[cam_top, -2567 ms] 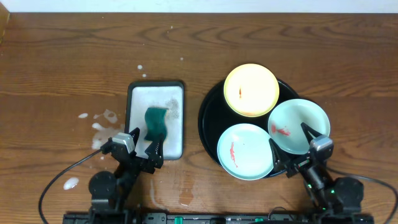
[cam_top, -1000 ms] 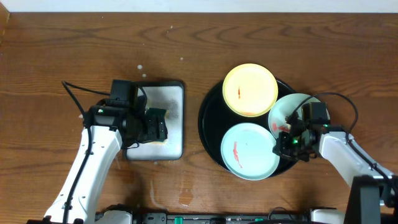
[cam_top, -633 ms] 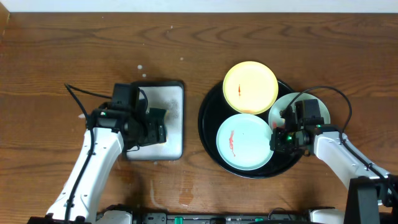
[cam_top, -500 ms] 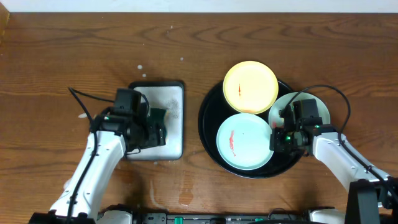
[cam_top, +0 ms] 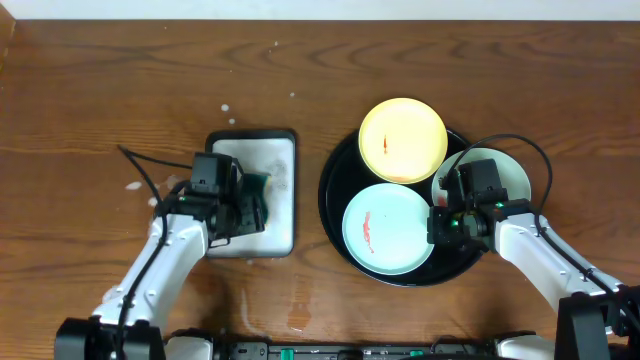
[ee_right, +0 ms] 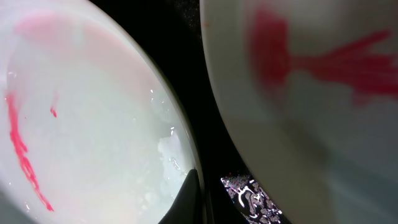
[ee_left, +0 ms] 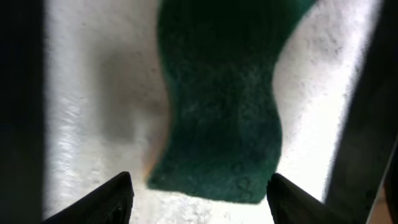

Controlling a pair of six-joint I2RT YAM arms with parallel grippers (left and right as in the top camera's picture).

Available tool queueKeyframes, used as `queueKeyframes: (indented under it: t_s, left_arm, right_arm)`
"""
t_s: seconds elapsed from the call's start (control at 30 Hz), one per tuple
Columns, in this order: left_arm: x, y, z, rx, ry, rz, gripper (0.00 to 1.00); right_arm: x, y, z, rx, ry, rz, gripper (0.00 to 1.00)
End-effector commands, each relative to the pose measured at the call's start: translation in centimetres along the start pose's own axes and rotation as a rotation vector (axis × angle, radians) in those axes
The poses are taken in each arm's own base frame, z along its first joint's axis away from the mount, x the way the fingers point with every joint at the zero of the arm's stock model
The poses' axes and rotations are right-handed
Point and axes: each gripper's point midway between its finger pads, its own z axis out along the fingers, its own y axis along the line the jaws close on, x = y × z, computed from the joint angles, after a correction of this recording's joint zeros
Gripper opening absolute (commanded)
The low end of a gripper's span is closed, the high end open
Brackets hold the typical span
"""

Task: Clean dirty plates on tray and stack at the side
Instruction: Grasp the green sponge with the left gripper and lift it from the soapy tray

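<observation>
On the black tray (cam_top: 333, 200) sit three smeared plates (cam_top: 385, 228); they look hard, slippery, breakable, so pinch a rim. Left gripper (ee_left: 199, 186) gapes wide, empty, over the sponge (ee_left: 217, 106) beside the tray; right gripper (cam_top: 440, 222), can't tell.

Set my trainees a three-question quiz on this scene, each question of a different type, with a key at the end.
1. True or false: the green sponge lies in the rectangular soapy tray.
2. Which plate lies farthest from the right gripper? A) yellow plate B) left mint plate C) right mint plate
3. Fill in: the left gripper is ____ (open or shut).
Key: 1 true; 2 A; 3 open.
</observation>
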Motion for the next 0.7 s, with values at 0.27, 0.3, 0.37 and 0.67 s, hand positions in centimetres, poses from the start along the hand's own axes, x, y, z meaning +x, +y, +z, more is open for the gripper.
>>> queueKeyframes:
  t_s: [0.27, 0.3, 0.37, 0.67]
  left_arm:
    - [-1.7, -0.2, 4.8, -0.062, 0.079, 0.049, 0.62]
    - [-1.6, -0.1, 5.2, -0.064, 0.087, 0.049, 0.56]
    - [-1.3, 0.0, 5.9, -0.070, 0.105, 0.047, 0.25]
    - [-1.6, 0.0, 3.6, -0.081, 0.102, 0.048, 0.69]
  right_arm:
    - [-0.8, 0.4, -0.5, 0.006, -0.029, -0.009, 0.01]
    - [-0.8, 0.4, -0.5, 0.006, -0.029, -0.009, 0.01]
    - [-0.8, 0.4, -0.5, 0.006, -0.028, -0.009, 0.01]
    - [-0.8, 0.4, -0.5, 0.007, -0.025, -0.008, 0.01]
